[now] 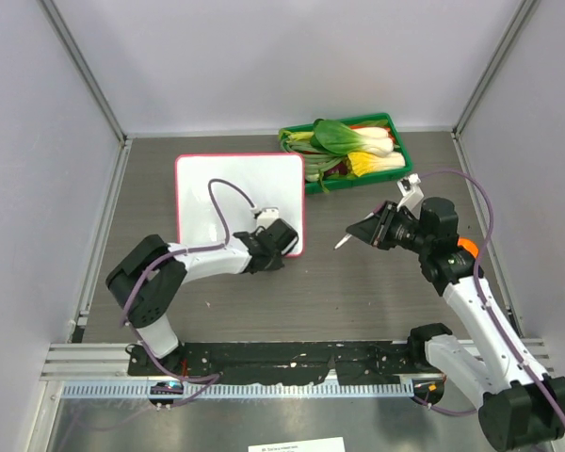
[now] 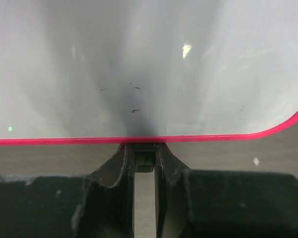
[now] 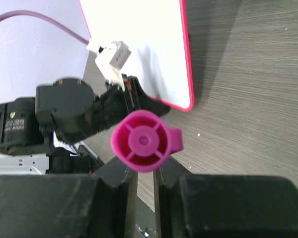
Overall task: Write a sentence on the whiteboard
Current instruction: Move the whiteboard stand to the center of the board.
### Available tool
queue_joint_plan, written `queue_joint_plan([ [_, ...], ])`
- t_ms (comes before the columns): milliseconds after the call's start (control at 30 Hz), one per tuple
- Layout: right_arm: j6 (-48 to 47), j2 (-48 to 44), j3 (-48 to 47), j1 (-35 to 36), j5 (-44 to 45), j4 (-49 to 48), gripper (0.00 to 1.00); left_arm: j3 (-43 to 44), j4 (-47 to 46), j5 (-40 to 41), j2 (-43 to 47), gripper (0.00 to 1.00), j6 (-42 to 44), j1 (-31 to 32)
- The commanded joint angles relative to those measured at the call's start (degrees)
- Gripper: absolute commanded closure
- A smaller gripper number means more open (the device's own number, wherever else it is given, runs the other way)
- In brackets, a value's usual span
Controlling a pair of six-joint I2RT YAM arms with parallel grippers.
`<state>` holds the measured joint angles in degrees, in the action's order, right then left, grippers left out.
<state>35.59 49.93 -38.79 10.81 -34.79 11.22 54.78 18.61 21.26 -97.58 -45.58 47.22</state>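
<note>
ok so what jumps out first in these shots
The whiteboard, white with a pink frame, lies left of centre, the left claw at its near right corner. Right of it the right claw grips a magenta marker. At the back right sits a green tray full of leafy greens.

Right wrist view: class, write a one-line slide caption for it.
Right gripper clamps a pink-ended marker facing the whiteboard, with the left gripper at the board's near edge.
</note>
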Motion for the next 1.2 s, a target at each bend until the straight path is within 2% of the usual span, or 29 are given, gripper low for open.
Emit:
queue_joint_plan([
  [0,-3.86,-4.31,-3.58,-0.09,5.69,6.78,0.99,0.75,2.22,-3.60,-0.50,1.00,-15.14,8.66],
  [233,-8.17,-9.32,-7.00,-0.35,14.12,16.62,0.99,11.99,8.54,3.08,-7.26,1.00,-21.56,19.39],
  [433,-10.72,-11.96,-8.50,-0.26,19.93,22.25,1.00,19.30,9.16,2.65,-15.18,1.00,-25.34,23.09],
  [533,-11.25,-13.01,-9.11,-0.26,22.12,24.10,0.99,22.37,8.63,1.60,-17.46,0.94,-25.35,23.79],
  [733,-12.48,-13.28,-9.64,-0.26,23.09,25.60,1.00,23.44,5.75,0.02,-16.68,0.60,-22.80,24.32],
  [800,-12.65,-13.37,-9.99,-0.17,23.01,25.69,0.99,22.91,4.42,-0.25,-15.10,0.39,-21.83,24.50],
  [867,-12.83,-13.19,-10.26,-0.17,22.75,25.60,0.99,23.00,4.50,-0.25,-13.34,0.25,-20.96,24.41],
  [967,-13.01,-12.93,-10.78,-0.26,22.31,25.69,0.99,22.47,4.77,-0.08,-9.57,0.16,-18.67,25.02],
  [1167,-13.45,-11.35,-12.19,-0.17,19.59,25.08,0.99,18.26,9.24,2.73,1.05,0.15,-15.51,25.03],
])
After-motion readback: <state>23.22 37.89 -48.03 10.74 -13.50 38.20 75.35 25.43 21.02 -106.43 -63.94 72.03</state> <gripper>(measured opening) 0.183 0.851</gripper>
